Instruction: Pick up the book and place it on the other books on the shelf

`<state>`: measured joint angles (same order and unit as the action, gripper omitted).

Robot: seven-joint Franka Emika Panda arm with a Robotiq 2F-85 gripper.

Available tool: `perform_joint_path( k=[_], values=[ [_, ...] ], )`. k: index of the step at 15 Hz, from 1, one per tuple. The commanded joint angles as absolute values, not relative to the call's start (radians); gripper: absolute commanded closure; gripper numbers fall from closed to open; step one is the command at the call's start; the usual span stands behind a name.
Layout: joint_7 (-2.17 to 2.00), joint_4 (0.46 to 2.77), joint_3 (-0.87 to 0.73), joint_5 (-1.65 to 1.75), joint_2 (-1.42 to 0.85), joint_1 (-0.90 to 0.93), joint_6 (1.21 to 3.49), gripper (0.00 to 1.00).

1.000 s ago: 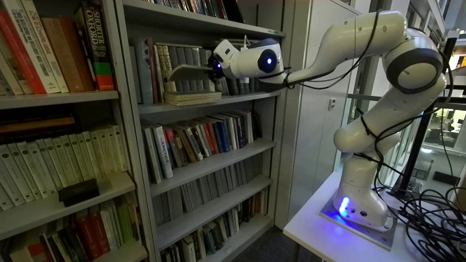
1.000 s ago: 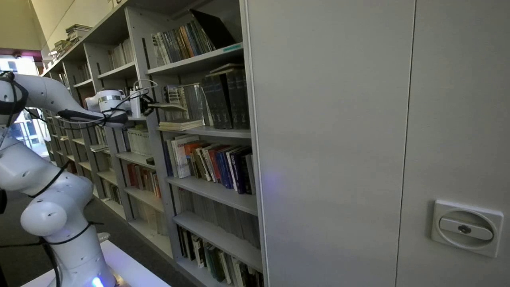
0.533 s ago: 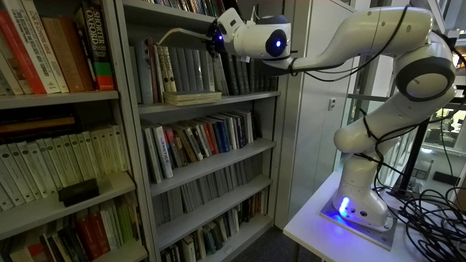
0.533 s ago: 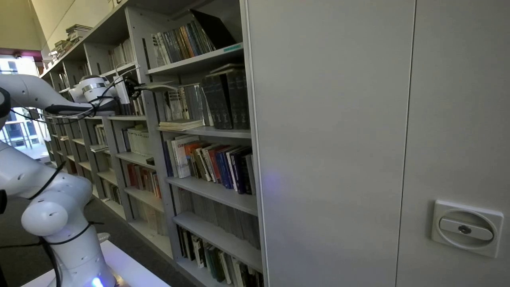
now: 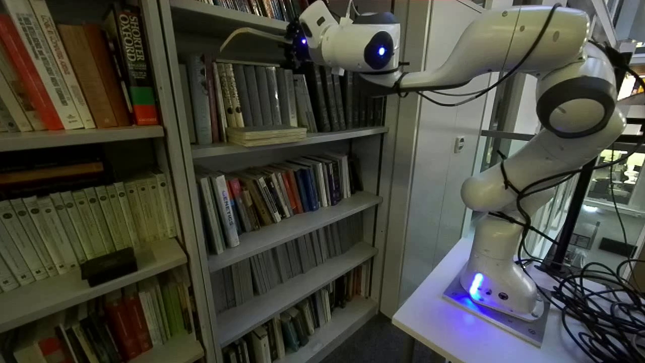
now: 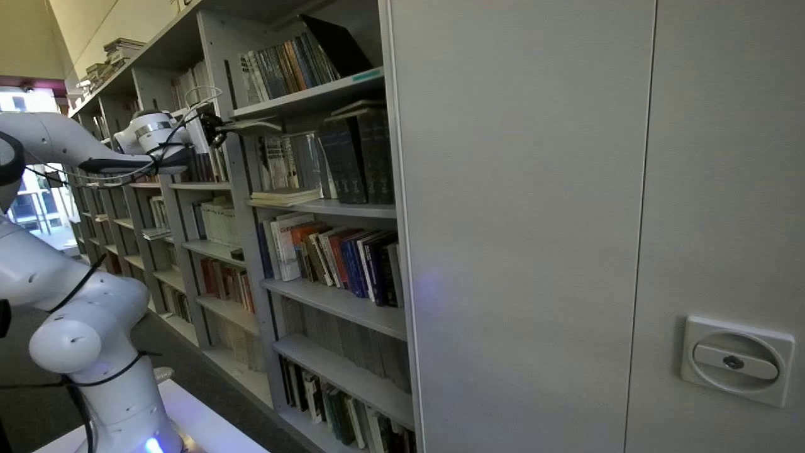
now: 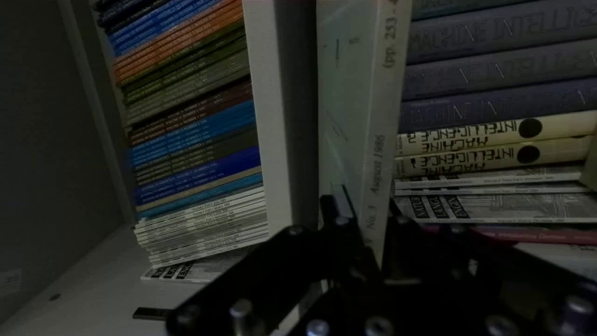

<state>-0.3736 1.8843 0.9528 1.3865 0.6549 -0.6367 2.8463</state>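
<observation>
Book point(image 7: 360, 126) — upper end cut off in the wrist view
Gripper point(image 7: 367, 209) nearly closed, clamping the spine point(image 7: 383, 130) — fingers point(image 7: 329, 212) dark, indistinct.

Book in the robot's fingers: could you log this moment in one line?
fingers: shut on book | book: midair, one end sagging | other books: on shelf | placing: not done

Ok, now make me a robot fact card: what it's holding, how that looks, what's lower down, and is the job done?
Holding: a thin book, gripped by the end effector
Looks: far end droops; spine says "August 1986"
Lower down: a flat stack of books on the shelf
Behind the stack: upright books, many grey
Job done: not yet; it's held up in the air
</observation>
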Motion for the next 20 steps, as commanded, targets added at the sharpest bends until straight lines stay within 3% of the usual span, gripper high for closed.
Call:
perform_joint_path(
  k=[1, 9, 20],
  values=[
    [-0.331, 1.766, 0.984, 1.446, 0.573, -0.726, 2.905, 0.97],
    [-0.208, 1.696, 1.111, 1.423, 0.475, -0.866, 2.885, 0.97],
    [-0.56, 1.631, 1.192, 1.488, 0.648, -1.054, 2.881, 0.97]
  ],
)
